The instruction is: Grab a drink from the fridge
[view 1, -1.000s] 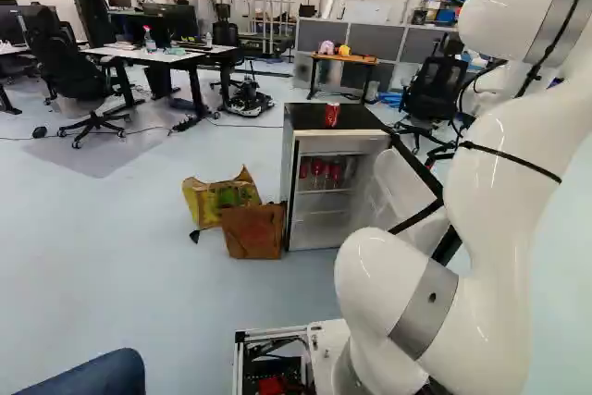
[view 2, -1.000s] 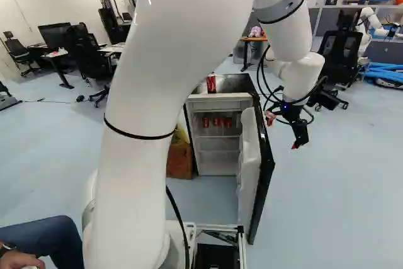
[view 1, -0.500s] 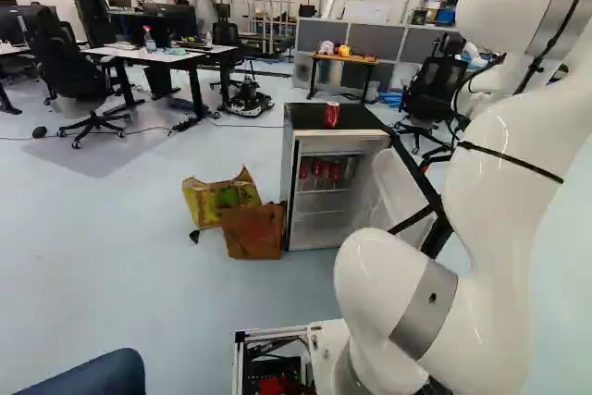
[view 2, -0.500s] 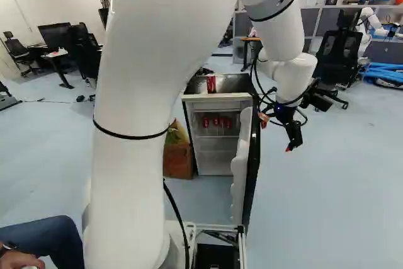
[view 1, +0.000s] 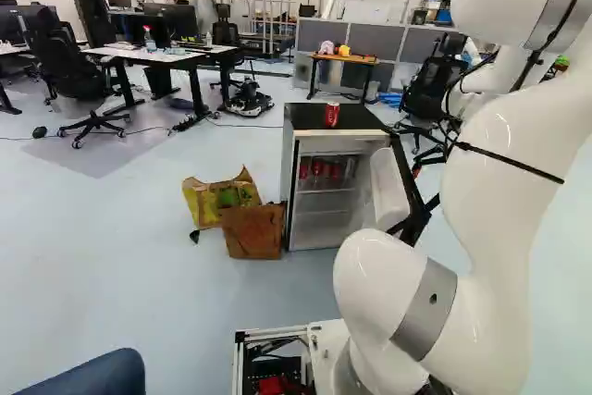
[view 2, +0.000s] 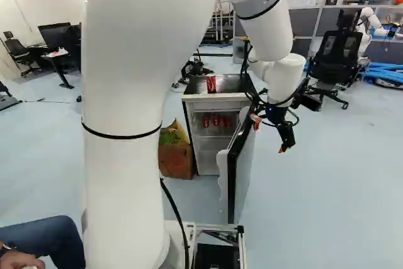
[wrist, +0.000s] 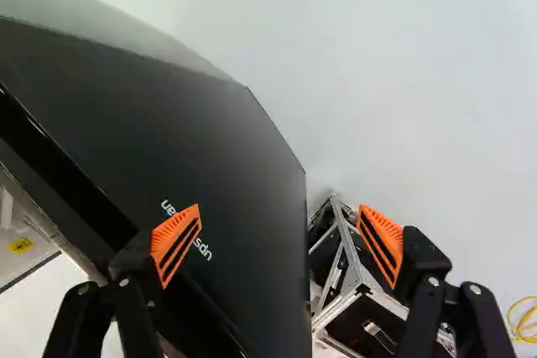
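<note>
A: Jaws wide apart; gripper (view 2: 281, 149) has hold of nothing.
B: Location?
A: Right base view: 4 o'clock from the fridge (view 2: 217, 106), near the swung-out door (view 2: 242, 174). Can't tell if they touch.
B: Drinks?
A: Red cans (view 2: 216, 121) shelved inside. Another can (view 2: 211, 84) on top, 12 o'clock from those.

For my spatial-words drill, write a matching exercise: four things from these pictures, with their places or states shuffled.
1. Single red can
2. Row of red cans
3. Door
4. Hand

A. Inside the fridge
B. Fingers apart
C. On top of the fridge
D. Swung open

Pairs: 1-C, 2-A, 3-D, 4-B
</note>
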Controlling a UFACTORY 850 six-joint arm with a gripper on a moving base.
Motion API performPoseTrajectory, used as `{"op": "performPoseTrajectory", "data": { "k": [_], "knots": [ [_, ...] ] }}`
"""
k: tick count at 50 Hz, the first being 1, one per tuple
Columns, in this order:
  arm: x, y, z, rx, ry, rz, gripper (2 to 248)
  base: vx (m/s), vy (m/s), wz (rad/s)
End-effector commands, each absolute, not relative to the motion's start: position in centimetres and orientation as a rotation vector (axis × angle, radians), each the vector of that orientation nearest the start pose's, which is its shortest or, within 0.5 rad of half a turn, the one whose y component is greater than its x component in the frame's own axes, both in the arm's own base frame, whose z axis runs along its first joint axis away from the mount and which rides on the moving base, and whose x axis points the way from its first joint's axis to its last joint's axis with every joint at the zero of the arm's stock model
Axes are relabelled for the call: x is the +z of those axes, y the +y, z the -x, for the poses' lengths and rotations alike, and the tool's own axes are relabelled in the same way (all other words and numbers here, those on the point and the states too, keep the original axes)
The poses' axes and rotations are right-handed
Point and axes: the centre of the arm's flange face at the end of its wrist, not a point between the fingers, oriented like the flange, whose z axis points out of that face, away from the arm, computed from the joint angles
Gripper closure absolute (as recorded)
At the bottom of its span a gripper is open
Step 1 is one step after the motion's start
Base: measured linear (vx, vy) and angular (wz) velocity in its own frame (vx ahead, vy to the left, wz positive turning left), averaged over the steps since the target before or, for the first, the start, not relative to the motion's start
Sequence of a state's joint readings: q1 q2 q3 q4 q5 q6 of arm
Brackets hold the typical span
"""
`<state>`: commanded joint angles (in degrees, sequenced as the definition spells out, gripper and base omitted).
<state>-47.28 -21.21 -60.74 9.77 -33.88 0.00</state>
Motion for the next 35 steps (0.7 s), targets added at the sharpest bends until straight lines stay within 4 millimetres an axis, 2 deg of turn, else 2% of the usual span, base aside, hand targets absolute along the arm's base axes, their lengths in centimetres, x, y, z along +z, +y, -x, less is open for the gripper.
{"op": "performPoseTrajectory", "data": {
  "k": [35],
  "knots": [
    [40.4,-33.6,-37.2,-0.134,1.229,2.867,3,0.0,0.0,0.0]
  ]
}}
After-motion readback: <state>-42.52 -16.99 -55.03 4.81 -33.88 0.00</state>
